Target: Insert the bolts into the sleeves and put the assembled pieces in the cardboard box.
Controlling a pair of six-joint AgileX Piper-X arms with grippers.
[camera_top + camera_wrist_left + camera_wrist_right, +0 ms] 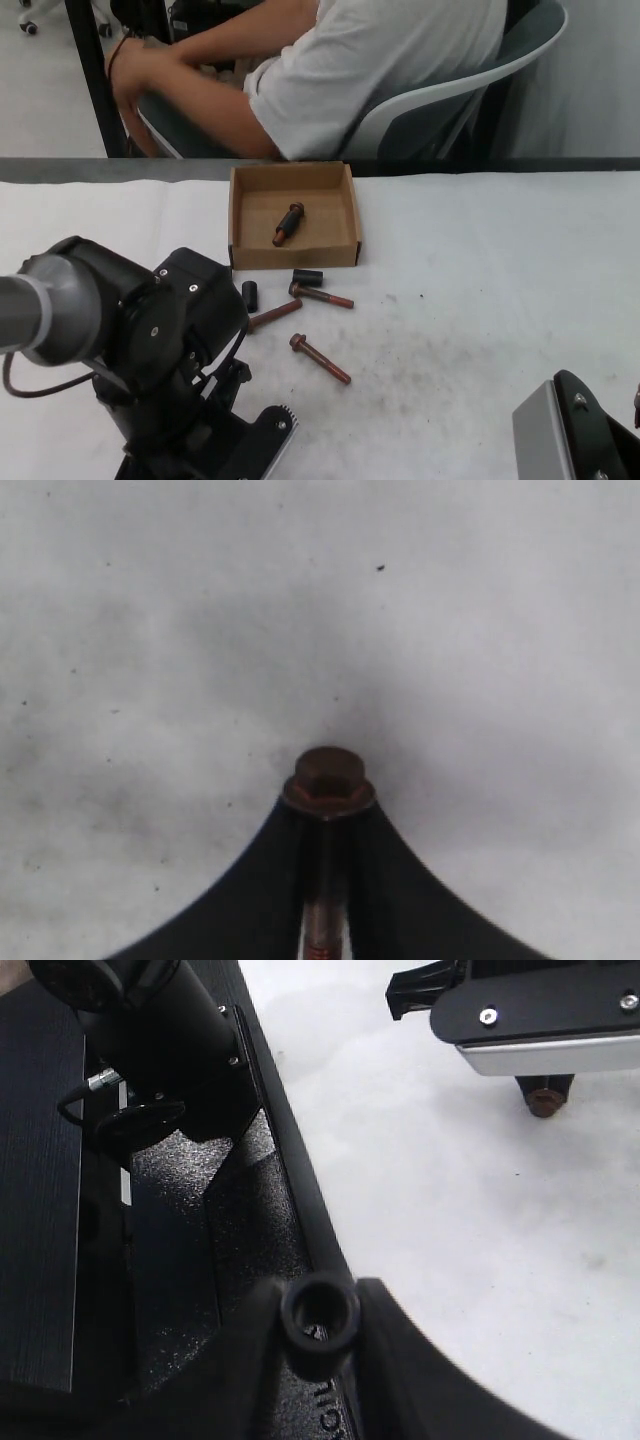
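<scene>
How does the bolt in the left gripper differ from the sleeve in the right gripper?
The bolt is rusty brown; the sleeve is black. The bolt has a hexagonal head and a threaded shaft; the sleeve is a plain hollow tube. Both are held: the bolt by the left gripper, the sleeve by the right gripper.

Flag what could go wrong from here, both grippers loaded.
1. Left gripper holds the bolt head-out, threads back between the fingers; the head would likely reach the sleeve first, so insertion may jam.
2. Right gripper pinches the sleeve at its fingertips; a push could tilt it or pop it out.
3. Loose bolts and sleeves lie just before the box; a carry there may knock them.
</scene>
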